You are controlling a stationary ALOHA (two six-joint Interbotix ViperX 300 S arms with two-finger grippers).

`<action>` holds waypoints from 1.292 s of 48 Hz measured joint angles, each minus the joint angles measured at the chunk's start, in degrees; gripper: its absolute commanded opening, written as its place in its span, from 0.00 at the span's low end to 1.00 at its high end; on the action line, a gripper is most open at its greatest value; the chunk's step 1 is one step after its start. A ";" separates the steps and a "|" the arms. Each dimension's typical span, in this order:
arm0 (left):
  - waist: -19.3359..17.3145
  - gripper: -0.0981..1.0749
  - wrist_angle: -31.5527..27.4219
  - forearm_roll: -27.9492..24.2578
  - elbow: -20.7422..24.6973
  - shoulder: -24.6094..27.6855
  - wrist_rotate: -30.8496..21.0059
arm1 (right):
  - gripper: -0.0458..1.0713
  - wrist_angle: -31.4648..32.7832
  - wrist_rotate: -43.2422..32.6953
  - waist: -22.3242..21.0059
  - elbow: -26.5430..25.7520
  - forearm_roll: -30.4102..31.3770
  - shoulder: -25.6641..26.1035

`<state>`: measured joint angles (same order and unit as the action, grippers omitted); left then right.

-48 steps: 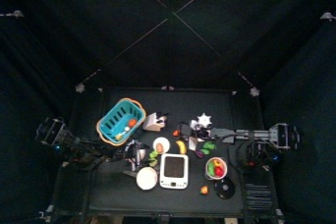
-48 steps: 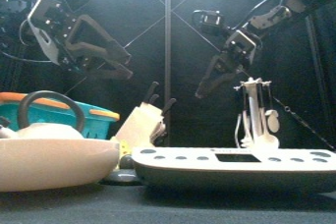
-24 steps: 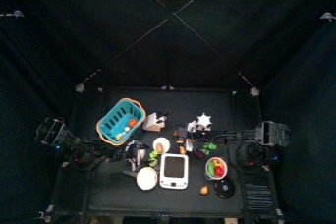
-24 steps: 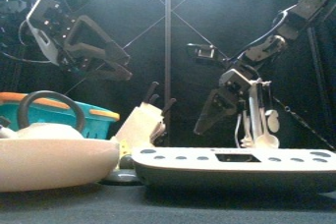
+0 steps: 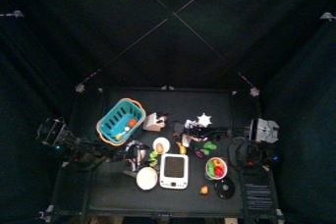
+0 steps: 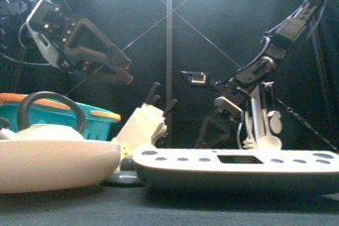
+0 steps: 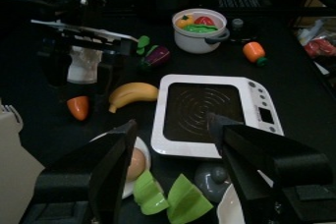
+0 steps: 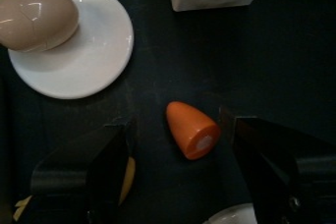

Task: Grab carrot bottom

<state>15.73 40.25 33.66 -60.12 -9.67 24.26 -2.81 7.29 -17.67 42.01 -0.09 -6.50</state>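
Note:
The carrot bottom [image 8: 194, 130], a short orange stub, lies on the black table between the two open jaws of my right gripper [image 8: 182, 159], which hangs over it without touching. It also shows in the left wrist view [image 7: 79, 107], beside a banana [image 7: 138, 94]. In the front view the right gripper [image 6: 216, 106] is low behind the induction cooker. My left gripper [image 7: 178, 169] is open and empty, held up at the table's left [image 6: 95, 59].
A white plate [image 8: 98, 56] with an egg [image 8: 37, 20] lies close to the carrot. A white induction cooker, a white bowl [image 5: 145, 179], a blue basket [image 5: 118, 120] and a bowl of toy fruit [image 7: 201, 29] crowd the table.
My right gripper has come down from high above the table to just above it, over the carrot bottom. The left arm has not moved.

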 measured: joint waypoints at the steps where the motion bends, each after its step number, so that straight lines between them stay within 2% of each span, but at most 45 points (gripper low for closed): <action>1: 0.09 0.88 0.09 0.09 0.00 0.09 0.00 | 0.90 0.00 0.00 0.00 0.00 0.00 0.00; 15: 0.00 0.88 0.09 0.00 0.00 0.09 0.00 | 0.88 0.62 0.00 -1.41 -0.53 0.18 -1.67; 34: 0.00 0.88 0.00 0.09 0.00 0.00 0.00 | 0.67 0.88 0.00 -1.14 -0.44 0.18 -1.67; 45: 0.09 0.88 0.00 0.00 0.00 0.09 0.00 | 0.65 2.99 0.00 -0.53 -0.44 0.00 -0.53; 62: 0.00 0.88 0.00 0.00 0.00 0.00 0.00 | 0.65 3.96 0.00 2.64 -0.53 -0.09 2.64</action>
<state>15.73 40.25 33.66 -60.12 -9.67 24.26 1.14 7.29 -15.03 41.48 -0.18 -3.87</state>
